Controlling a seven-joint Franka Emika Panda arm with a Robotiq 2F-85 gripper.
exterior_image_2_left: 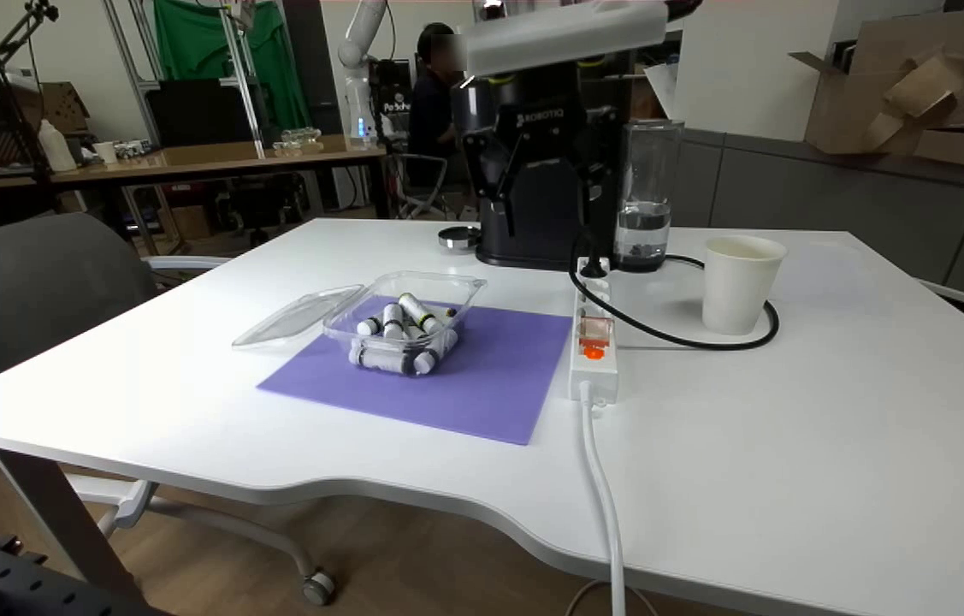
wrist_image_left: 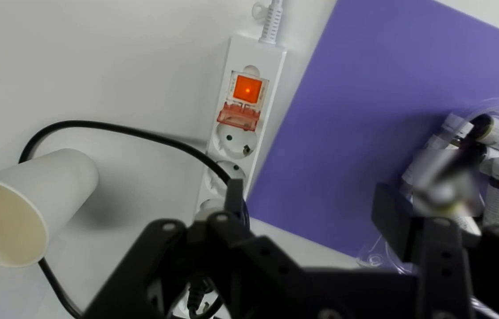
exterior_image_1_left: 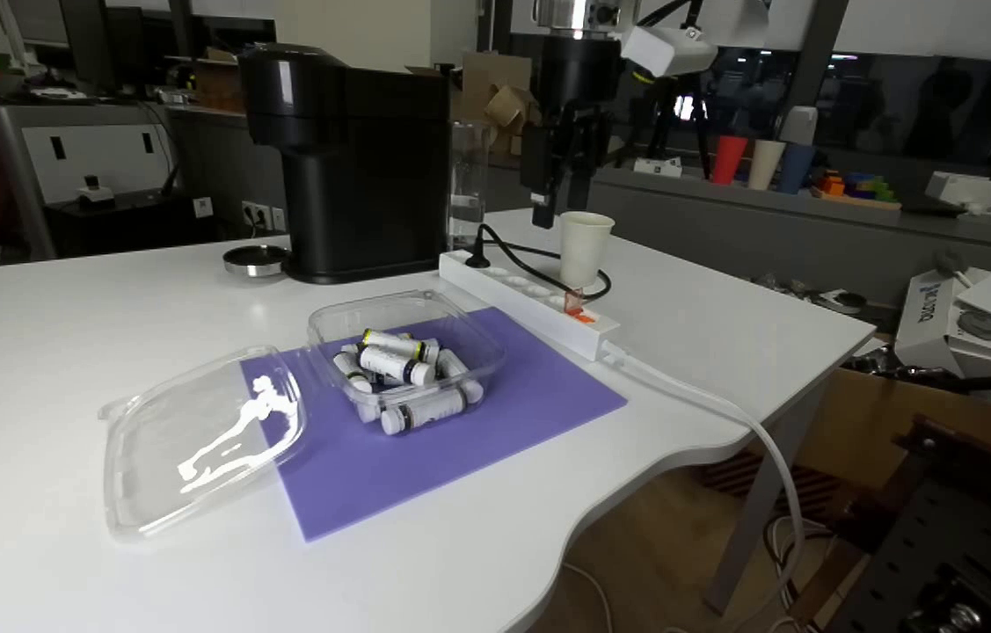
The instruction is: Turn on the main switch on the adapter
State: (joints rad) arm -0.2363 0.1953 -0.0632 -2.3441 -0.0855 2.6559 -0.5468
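Well above main switch [wrist_image_left: 247, 89], end effector [wrist_image_left: 310, 197] gapes.

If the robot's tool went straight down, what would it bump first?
Probably the black cable crossing the white power strip, or the strip itself, beneath one side of the tool; depth is unclear.
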